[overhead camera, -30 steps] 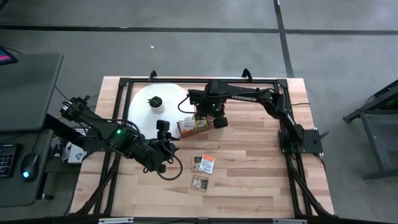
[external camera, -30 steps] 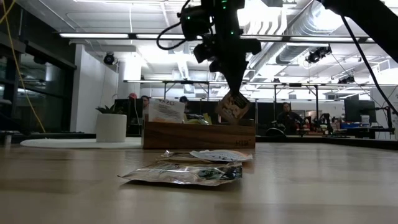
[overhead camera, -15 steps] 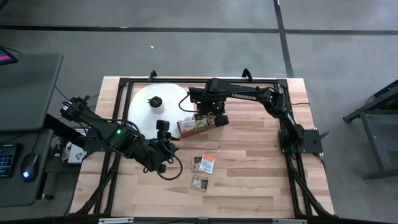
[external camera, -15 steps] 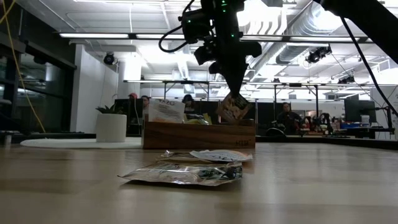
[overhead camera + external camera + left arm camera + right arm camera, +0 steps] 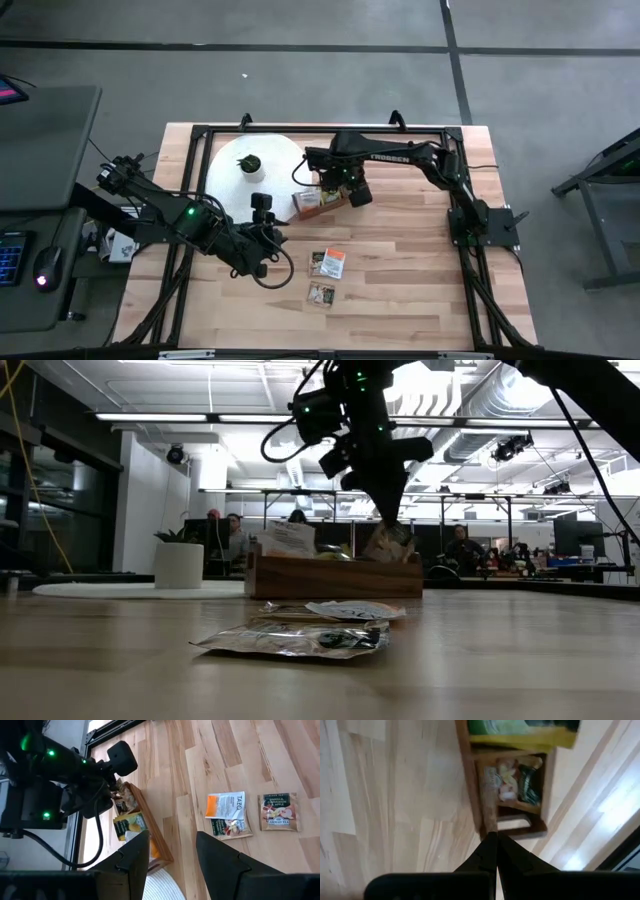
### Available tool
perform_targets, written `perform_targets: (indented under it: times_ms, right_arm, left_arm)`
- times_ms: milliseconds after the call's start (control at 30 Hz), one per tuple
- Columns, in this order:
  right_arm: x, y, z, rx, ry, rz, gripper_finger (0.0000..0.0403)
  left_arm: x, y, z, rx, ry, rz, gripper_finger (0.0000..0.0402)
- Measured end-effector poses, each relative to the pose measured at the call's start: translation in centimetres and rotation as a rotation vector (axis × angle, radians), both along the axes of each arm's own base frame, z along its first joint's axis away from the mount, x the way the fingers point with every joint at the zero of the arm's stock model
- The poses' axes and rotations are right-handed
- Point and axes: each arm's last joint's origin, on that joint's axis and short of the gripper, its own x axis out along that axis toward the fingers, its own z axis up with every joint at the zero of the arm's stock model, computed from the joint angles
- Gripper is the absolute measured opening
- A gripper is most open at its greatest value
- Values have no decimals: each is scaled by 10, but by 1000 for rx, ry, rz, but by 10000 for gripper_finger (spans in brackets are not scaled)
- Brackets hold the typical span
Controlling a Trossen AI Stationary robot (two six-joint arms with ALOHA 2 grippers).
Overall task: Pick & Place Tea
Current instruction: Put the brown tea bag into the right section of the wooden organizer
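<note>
My right gripper (image 5: 390, 520) is shut on a brownish tea sachet (image 5: 388, 544) above the right end compartment of the long wooden box (image 5: 318, 200). The box holds other sachets, among them a green-and-yellow one (image 5: 129, 826) and a white one (image 5: 287, 538). Three loose sachets lie flat on the table: an orange-and-white one (image 5: 226, 806) overlapping a dark one (image 5: 229, 827), and a brownish one (image 5: 279, 812). My left gripper (image 5: 172, 865) hovers open by the disc's near right rim, holding nothing. My right gripper pinches the sachet's upper edge (image 5: 389, 529) between its two shut fingers, coming from above and pointing down. The sachet hangs upright below the fingertips, its lower part behind the box's near wall, inside the end compartment. Whether it touches the box's floor, I cannot tell.
A large white disc (image 5: 232, 185) with a small potted plant (image 5: 250, 164) lies at the far left, next to the box. The black frame rail (image 5: 320, 128) runs along the far edge. Bare wood stretches right of the loose sachets.
My right gripper has sunk a little with the sachet, whose lower part now stands deeper in the box. The box has slid a short way toward the table's right edge, and the gripper has gone that way with it.
</note>
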Motion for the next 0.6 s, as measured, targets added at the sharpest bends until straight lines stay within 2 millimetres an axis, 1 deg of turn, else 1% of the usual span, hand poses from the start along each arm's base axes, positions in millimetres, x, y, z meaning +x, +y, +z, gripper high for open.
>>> perform_targets:
  times_ms: [600]
  right_arm:
    - [-1, 0, -2, -3, 10, 10, 0]
  left_arm:
    - [0, -1, 0, -15, 6, -8, 158]
